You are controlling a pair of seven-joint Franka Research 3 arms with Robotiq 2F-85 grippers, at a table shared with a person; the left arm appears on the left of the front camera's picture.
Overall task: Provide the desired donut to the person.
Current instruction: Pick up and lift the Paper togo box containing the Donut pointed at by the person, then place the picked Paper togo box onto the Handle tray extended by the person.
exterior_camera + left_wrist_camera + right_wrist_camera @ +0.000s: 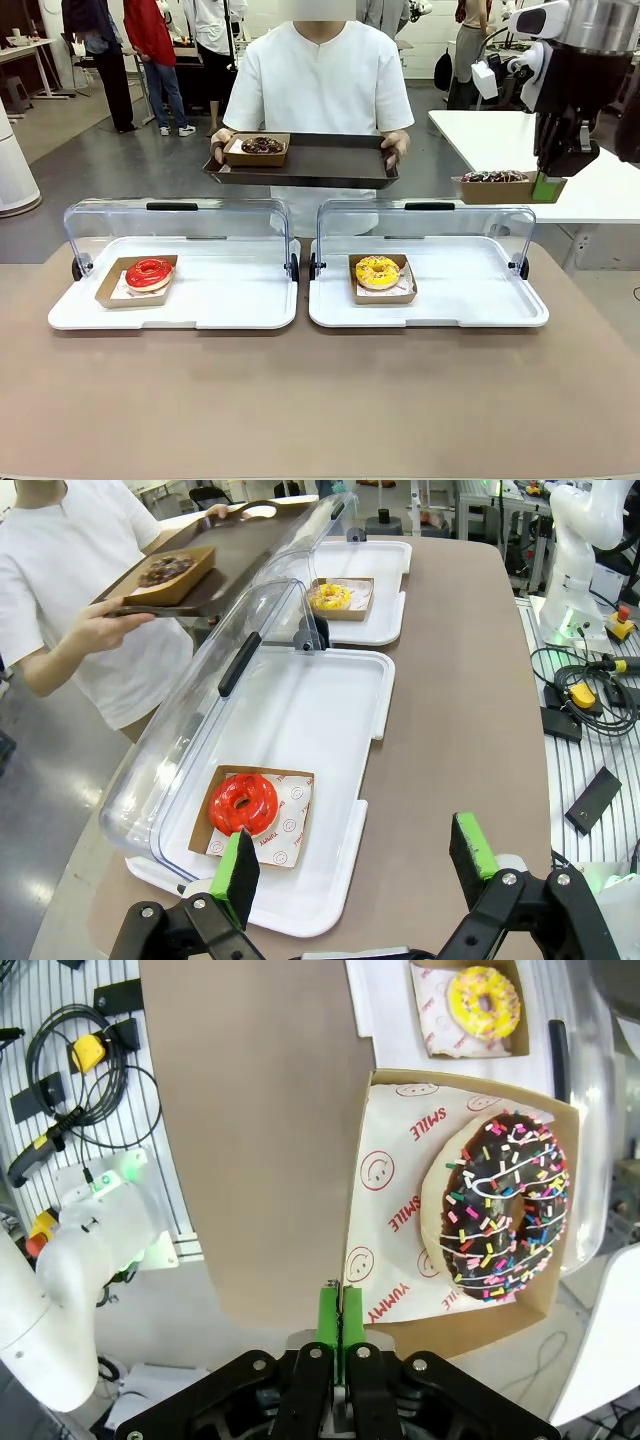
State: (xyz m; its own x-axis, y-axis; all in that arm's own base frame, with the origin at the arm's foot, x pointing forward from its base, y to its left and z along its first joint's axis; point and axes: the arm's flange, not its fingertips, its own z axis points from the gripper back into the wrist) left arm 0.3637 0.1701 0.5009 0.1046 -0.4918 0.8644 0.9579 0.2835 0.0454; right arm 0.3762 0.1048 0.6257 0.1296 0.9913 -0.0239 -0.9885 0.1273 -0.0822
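Cardboard box [505, 191] holding the chocolate sprinkled donut [500, 1210] hung pinched by its rim in the closed right gripper [338, 1320], up at the table's right side, well apart from the person [320, 80]'s dark tray [330, 160], so handover remained; the left gripper [355, 845] hovered wide open.

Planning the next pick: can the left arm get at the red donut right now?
Probably yes: the clear lid stands open, the left gripper is open and empty, and nothing covers the red donut.

Left tray [230, 292] beside right tray [470, 288] on table [300, 400]; person [318, 80] behind; boxed donut [495, 182] aloft right.
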